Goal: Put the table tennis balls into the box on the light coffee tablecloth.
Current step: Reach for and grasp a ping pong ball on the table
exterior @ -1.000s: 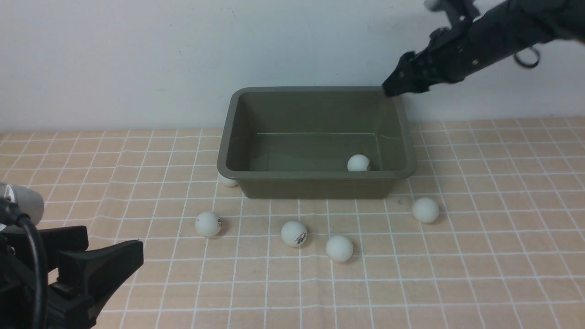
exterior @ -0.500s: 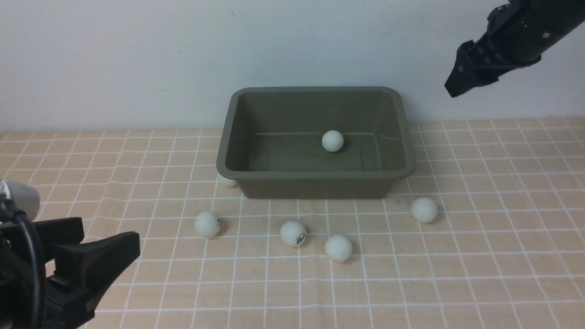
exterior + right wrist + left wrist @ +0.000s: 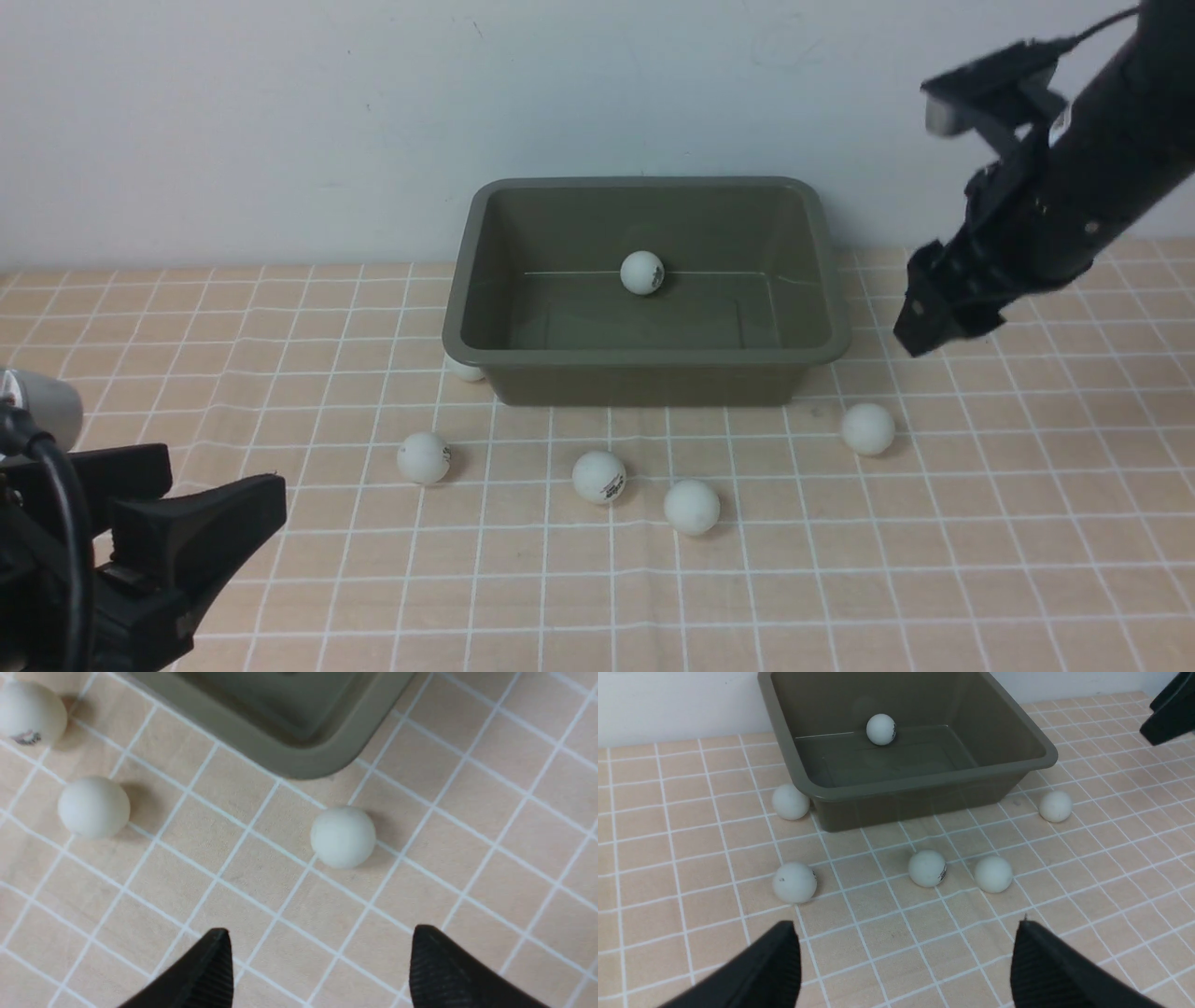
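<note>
The olive-green box (image 3: 644, 356) stands at the back middle of the light coffee tablecloth (image 3: 1027, 523). One table tennis ball (image 3: 642, 273) lies inside it by the far wall. Several more balls lie on the cloth: one (image 3: 868, 429) off the box's front right corner, three (image 3: 692, 507) (image 3: 598, 477) (image 3: 424, 457) in front, one (image 3: 464, 370) half hidden at its front left corner. My right gripper (image 3: 920, 327) hangs open, right of the box, above the right-hand ball (image 3: 343, 836). My left gripper (image 3: 229, 485) is open and empty at the near left.
A plain white wall runs close behind the box. In the left wrist view the box rim (image 3: 924, 781) and the balls in front (image 3: 927, 868) (image 3: 993, 873) lie ahead of the open gripper (image 3: 906, 924).
My right gripper swung from over the box's back right corner out to the right and down toward the cloth. The ball in the box rolled from front right to the far wall.
</note>
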Controlling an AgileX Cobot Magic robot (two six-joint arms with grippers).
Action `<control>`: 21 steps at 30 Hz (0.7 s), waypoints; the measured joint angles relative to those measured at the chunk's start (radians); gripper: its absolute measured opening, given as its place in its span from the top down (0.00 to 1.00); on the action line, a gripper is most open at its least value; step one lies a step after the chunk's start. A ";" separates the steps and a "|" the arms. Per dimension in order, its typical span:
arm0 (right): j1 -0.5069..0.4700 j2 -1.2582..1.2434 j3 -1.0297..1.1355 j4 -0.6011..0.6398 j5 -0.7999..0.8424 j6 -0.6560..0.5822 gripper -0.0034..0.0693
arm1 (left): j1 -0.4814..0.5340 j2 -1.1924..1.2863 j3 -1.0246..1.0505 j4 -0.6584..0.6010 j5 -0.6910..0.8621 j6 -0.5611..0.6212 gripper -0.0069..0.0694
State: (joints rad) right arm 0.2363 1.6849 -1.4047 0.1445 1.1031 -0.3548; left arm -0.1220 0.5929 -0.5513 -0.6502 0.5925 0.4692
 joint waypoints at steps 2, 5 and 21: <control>0.011 -0.003 0.049 -0.001 -0.048 0.004 0.31 | 0.000 0.000 0.000 0.000 0.000 0.000 0.24; 0.022 0.013 0.127 -0.009 -0.148 0.010 0.31 | 0.000 0.000 0.000 0.000 0.000 0.003 0.24; 0.022 0.251 0.157 -0.019 -0.423 -0.003 0.31 | 0.000 0.000 0.000 0.000 0.007 0.003 0.24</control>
State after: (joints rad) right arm 0.2580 1.9359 -1.2475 0.1253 0.6798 -0.3581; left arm -0.1220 0.5929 -0.5513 -0.6502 0.5997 0.4724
